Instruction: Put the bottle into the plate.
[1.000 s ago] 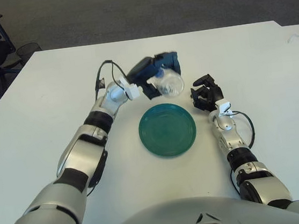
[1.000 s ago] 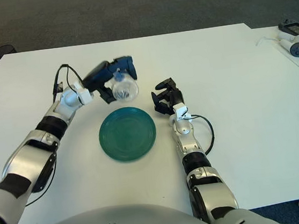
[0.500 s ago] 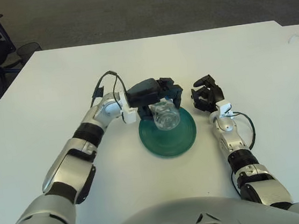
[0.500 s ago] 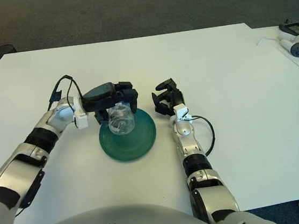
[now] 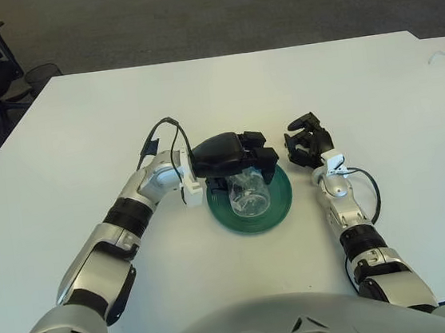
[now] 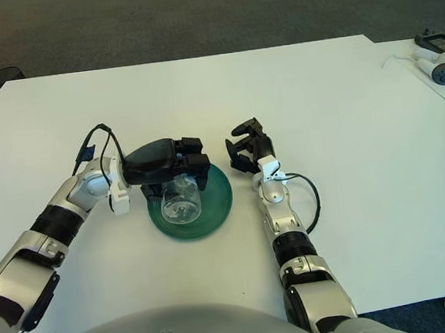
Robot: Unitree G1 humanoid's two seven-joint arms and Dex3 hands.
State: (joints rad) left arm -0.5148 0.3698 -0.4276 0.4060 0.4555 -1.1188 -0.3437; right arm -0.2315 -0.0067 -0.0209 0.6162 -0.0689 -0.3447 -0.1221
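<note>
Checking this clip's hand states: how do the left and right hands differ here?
The left hand is over the green plate, fingers closed on the clear bottle; the right hand holds nothing, fingers curled, beside the plate on its right. The left arm reaches inward; the right points straight ahead. Both hands are black.

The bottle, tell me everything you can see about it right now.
The bottle is small, clear and looks like plastic, seen nearly end-on from above. It sits over the green plate, whose colour shows through it. The left hand covers its far side, dark fingers curled around it. Whether it rests on the plate cannot be told.
</note>
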